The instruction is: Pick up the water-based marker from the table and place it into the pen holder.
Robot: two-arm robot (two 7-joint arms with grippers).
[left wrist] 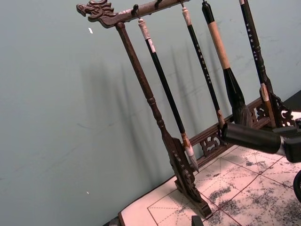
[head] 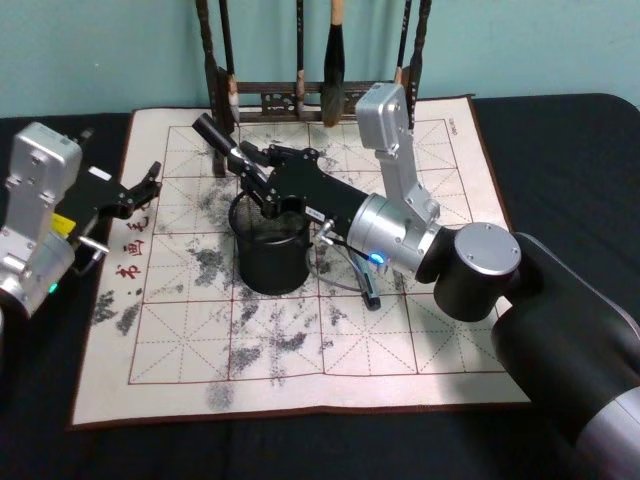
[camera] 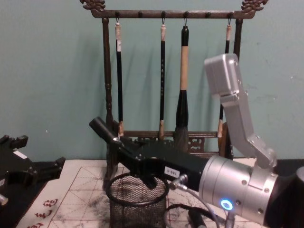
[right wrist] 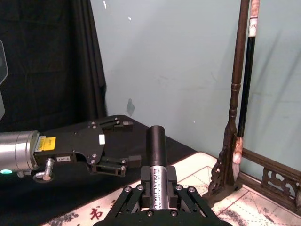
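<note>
- Over the pen holder, the right hand was clamped on the water-based marker, gripping its silver barrel.
- The marker's long axis was tilted. Its black end rose out of the hand, slanting up and away toward the robot's left and the brush rack.
- The marker's lower end hung inside the holder's rim.
- The holder stood upright on the ink-stained mat that covered the dark bench.
- At the mat's left edge, the left hand hovered with its fingers spread wide, holding nothing.
</note>
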